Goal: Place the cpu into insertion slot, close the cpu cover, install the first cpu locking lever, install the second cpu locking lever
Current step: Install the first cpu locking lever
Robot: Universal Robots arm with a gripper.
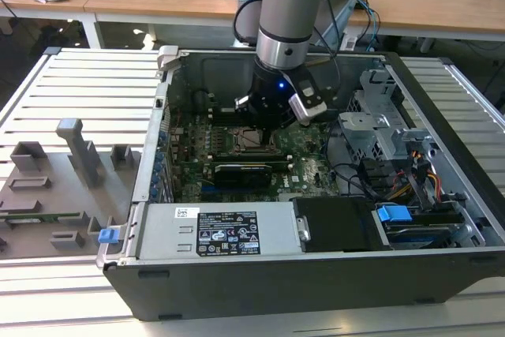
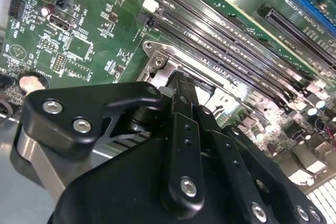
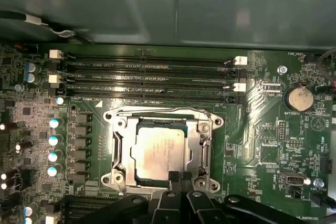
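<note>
Exterior view first: the arm reaches down into the open computer case [image 1: 316, 266], which lies on a slatted desk [image 1: 87, 84], and the end effector [image 1: 264, 133] is low over the green motherboard [image 1: 308, 165]. It hangs right above the cpu socket [image 1: 243, 141], with a blue light glowing on the wrist above it. Just beside the socket, on the side nearer the camera, sits a black expansion card [image 1: 243, 171]. Grey fixture blocks [image 1: 79, 151] stand on the desk off the case, toward the exterior view's left.

Second wrist view now: the black end effector [image 2: 181, 85] is down at the socket's metal frame [image 2: 157, 59], its fingers [image 2: 184, 108] drawn close together at the tip, touching or nearly touching the frame's edge. Whether they pinch anything I cannot tell. The long memory slots [image 2: 226, 40] run just beside the socket.

First wrist view: here is the cpu [image 3: 157, 153], its silver-grey top lying flat in the socket. The cpu cover [image 3: 202, 145] lies down around it, the chip showing through its square window. The fingertips [image 3: 179, 178] meet the cover's edge on the side away from the memory slots [image 3: 152, 74]. A round coin battery [image 3: 297, 98] sits well apart from the socket, out past the memory slots' end.
</note>
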